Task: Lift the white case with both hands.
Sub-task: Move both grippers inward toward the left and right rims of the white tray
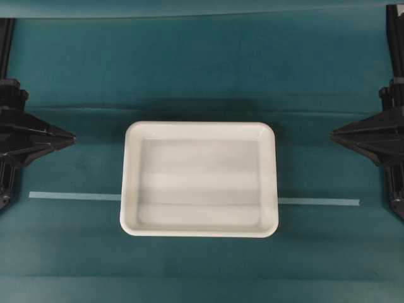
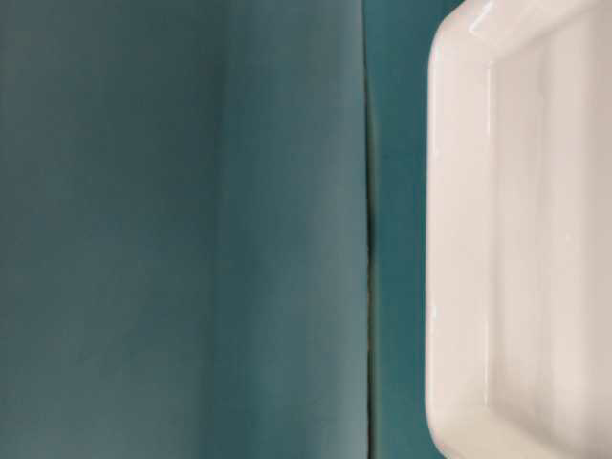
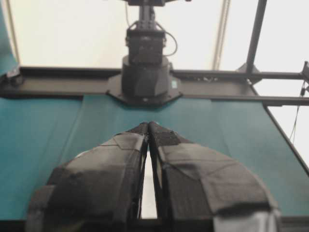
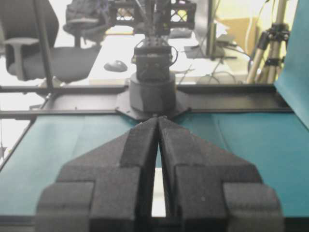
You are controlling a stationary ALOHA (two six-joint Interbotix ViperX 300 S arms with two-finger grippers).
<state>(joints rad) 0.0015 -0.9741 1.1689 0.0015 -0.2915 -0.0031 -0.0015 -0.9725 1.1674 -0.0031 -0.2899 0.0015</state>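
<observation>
Both arms sit pulled back at the tabletop's (image 1: pixel 202 69) side edges, pointing level at each other across the middle. The left gripper (image 1: pixel 71 136) has its fingers pressed together at the tips, holding nothing. The right gripper (image 1: pixel 334 134) matches it, fingers closed to a point, empty. Between them, well apart from both, the white case (image 1: pixel 199 129) lies flat on the teal cloth at centre. A pale tape strip (image 1: pixel 74 196) runs crosswise under the case's near half.
</observation>
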